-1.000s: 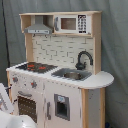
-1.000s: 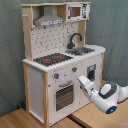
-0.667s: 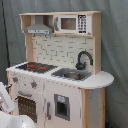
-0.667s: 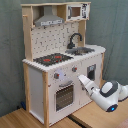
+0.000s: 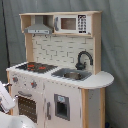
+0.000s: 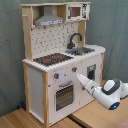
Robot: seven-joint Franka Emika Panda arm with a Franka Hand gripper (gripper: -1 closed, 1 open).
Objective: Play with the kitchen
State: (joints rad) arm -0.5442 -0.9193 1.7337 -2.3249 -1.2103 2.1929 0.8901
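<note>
The kitchen [image 5: 65, 75] [image 6: 50, 85] is a tall white and light-wood toy with a black faucet [image 6: 75, 39], a red-ringed stovetop [image 6: 52, 59], a grey hood [image 6: 49, 20] and a small microwave [image 6: 75, 11]. In the second exterior view my gripper [image 6: 78, 76] reaches in from the lower right. Its tip tapers to a point, shut and empty, just below the right knob [image 6: 74, 70] and above the windowed oven door [image 6: 64, 96]. In the first exterior view only white parts of my arm [image 5: 6, 100] show at the lower left.
The kitchen stands on a wooden surface [image 6: 30, 117] in front of a grey curtain [image 6: 10, 50]. A small cupboard door [image 6: 91, 72] sits right of the oven, behind my arm. The rounded counter end [image 5: 102, 79] sticks out sideways.
My gripper has moved up and to the second exterior view's left, from just below and right of the right knob to a little closer under it.
</note>
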